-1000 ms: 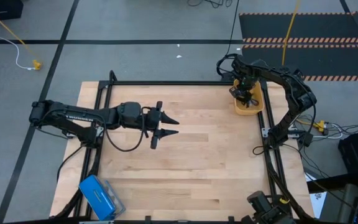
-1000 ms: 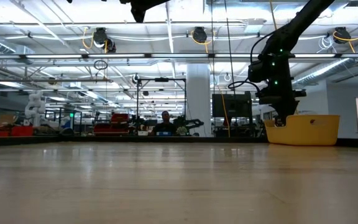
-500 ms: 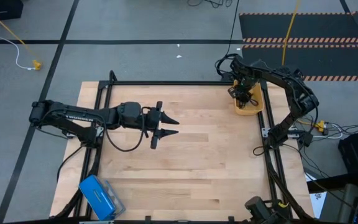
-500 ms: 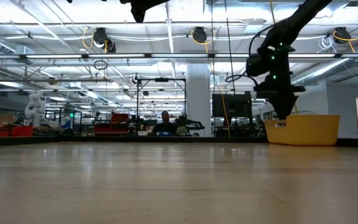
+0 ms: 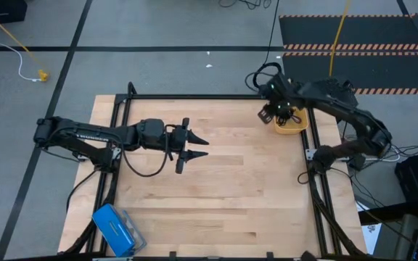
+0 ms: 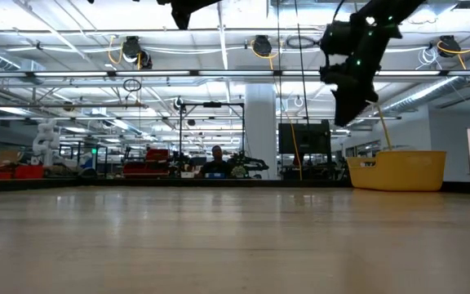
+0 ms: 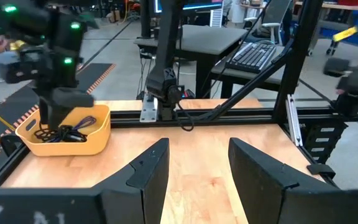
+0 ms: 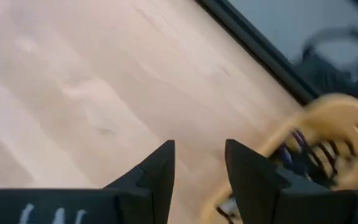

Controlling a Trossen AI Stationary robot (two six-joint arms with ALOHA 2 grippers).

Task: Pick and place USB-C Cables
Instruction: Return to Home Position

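The USB-C cables (image 7: 64, 132), black coils and one purple strand (image 7: 87, 122), lie inside the yellow bin (image 5: 296, 127) at the table's far right corner. In the right wrist view they show as a blur in the bin (image 8: 328, 134). My right gripper (image 5: 276, 112) hangs open and empty in the air over the bin's left edge, well above its rim (image 6: 396, 153) in the low view. My left gripper (image 5: 205, 148) waits open above the table's middle left, fingers pointing toward the right edge.
A blue box (image 5: 115, 228) lies at the table's near left corner. A black frame rail (image 5: 216, 96) runs along the table's edges. Bare wood (image 5: 245, 181) spreads between the two grippers and toward the near edge.
My right gripper has risen out of the yellow bin and drifted a little toward the table's left edge, tilting as it went. The cables have stayed in the bin.
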